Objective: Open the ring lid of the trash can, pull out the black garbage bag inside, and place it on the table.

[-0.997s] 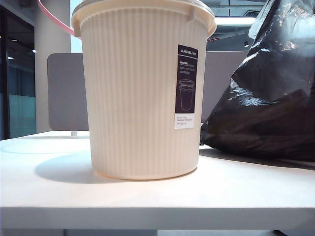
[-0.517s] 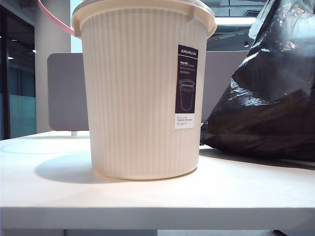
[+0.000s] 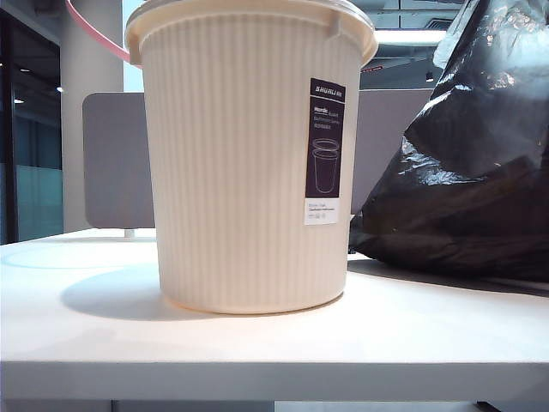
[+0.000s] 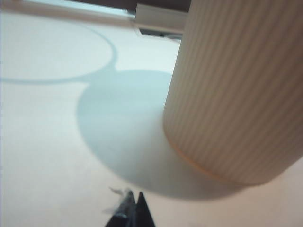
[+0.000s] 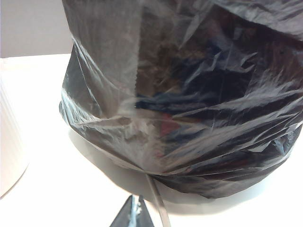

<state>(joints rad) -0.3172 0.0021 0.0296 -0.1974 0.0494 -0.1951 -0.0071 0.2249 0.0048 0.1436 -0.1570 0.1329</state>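
Presently the black garbage bag [image 3: 467, 172] rests on the table [image 3: 257, 343], right of the trash can [image 3: 249, 154]. The right gripper [image 5: 136, 213], jaws together and empty, sits near the bag's base. The left gripper [image 4: 132, 210], likewise closed on nothing, lies beside the can. The ring lid [image 3: 90, 30] projects behind the can's rim.

Behind my table I see a grey partition panel [image 3: 116, 163], and further back a pale round column [image 3: 90, 103] stands upright
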